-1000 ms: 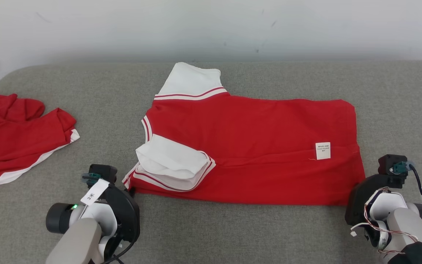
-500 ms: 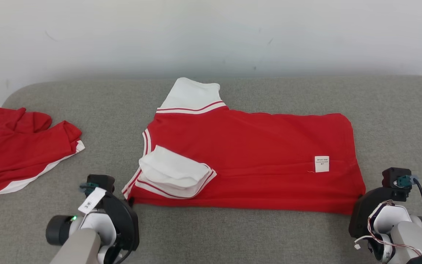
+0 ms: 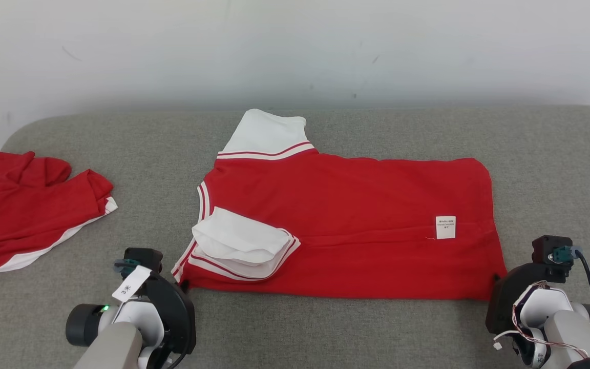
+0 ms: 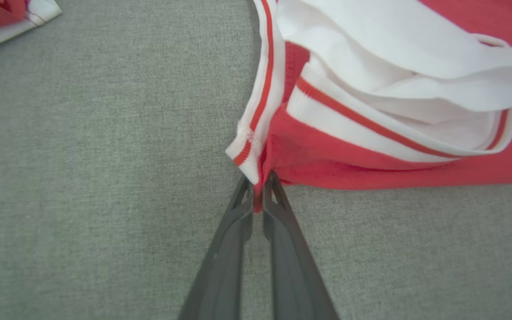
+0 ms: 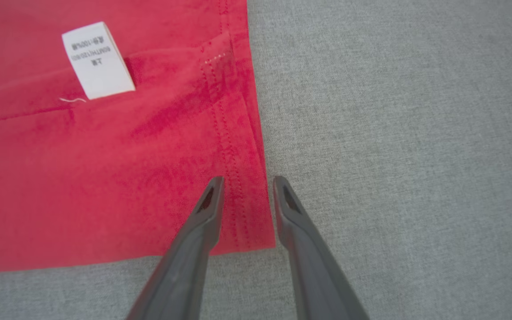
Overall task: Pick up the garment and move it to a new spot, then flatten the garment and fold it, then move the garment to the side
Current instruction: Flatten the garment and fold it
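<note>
Since a second ago, the right gripper point(image 5: 247, 181) is opened, and the near right corner of the red garment point(image 3: 356, 205) is left lying between its spread fingers. The near left corner is pinched by the left gripper point(image 4: 259, 180). The garment is spread across the middle of the grey cushion point(image 3: 325, 328).

left end effector point(image 4: 258, 186) clamped on garment point(image 4: 371, 160) corner | grey surface point(image 4: 105, 178) beneath
</note>
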Robot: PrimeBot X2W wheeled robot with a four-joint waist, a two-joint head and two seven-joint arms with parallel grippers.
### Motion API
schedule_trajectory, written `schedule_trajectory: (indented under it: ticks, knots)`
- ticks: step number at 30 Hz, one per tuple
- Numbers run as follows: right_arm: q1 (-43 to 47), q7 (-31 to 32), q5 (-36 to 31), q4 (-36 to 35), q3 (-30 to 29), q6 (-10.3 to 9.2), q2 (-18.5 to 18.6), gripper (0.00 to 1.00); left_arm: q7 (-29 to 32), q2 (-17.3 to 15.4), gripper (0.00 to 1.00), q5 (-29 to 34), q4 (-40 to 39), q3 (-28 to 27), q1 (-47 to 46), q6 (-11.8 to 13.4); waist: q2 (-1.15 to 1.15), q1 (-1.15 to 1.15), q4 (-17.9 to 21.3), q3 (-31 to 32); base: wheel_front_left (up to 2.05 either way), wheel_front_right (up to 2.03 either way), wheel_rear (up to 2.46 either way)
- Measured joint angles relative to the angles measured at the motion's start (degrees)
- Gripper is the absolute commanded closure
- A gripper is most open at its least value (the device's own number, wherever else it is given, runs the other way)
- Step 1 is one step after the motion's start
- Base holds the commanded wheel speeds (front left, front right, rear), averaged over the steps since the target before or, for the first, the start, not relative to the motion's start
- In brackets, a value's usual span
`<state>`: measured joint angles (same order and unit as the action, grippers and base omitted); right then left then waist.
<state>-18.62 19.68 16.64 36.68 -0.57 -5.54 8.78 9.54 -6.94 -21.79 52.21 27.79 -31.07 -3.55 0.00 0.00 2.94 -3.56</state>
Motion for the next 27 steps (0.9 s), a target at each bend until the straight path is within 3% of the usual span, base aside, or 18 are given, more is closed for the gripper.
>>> schedule_trajectory:
  ticks: [8,9,10,11,14,16,22,27]
  knots:
    - [0.0,1.01,0.08,0.03,-0.04,0.0,0.02,0.51,0.09,0.01,1.0,0.0,-0.13,0.09,0.0,0.0,0.0,0.0,-0.11,-0.17,0.0,0.0,0.0]
    - [0.0,1.02,0.08,0.03,-0.08,0.0,0.04,0.45,0.1,0.0,1.0,0.0,-0.27,0.1,0.0,0.0,0.0,0.0,-0.12,-0.26,0.0,0.0,0.0]
    - [-0.01,1.03,0.08,0.03,-0.1,0.0,0.08,0.28,0.1,0.0,1.0,0.0,-0.38,0.11,-0.01,0.0,0.0,0.0,-0.13,-0.4,0.0,0.0,0.0]
    - [-0.02,1.05,0.08,0.03,-0.12,0.0,0.11,0.26,0.11,0.0,1.0,0.0,-0.43,0.12,-0.01,0.0,0.0,0.0,-0.14,-0.51,0.0,0.0,0.0]
    - [-0.06,1.07,0.48,-0.01,-0.42,-0.01,0.14,0.38,0.35,0.0,1.0,0.0,-0.91,0.23,-0.02,0.0,0.0,0.0,-0.23,-0.94,0.0,0.0,0.0]
    - [-0.15,1.08,0.48,-0.01,-0.48,-0.01,0.14,0.52,0.51,-0.03,1.0,0.0,-1.02,0.25,-0.07,0.0,0.0,0.0,-0.32,-1.23,0.0,0.0,0.0]
    - [-0.77,1.49,0.49,-0.01,-0.35,-0.05,0.02,0.65,0.51,-0.1,1.0,0.0,-1.13,0.31,-0.37,0.0,0.0,0.0,-0.68,-1.73,0.0,0.0,0.0]
    - [-0.78,1.48,0.48,0.12,0.07,-0.07,-0.01,0.66,0.54,-0.21,1.0,-0.01,-1.09,0.27,-0.87,0.0,0.0,0.01,-0.75,-1.63,0.0,0.0,0.0]
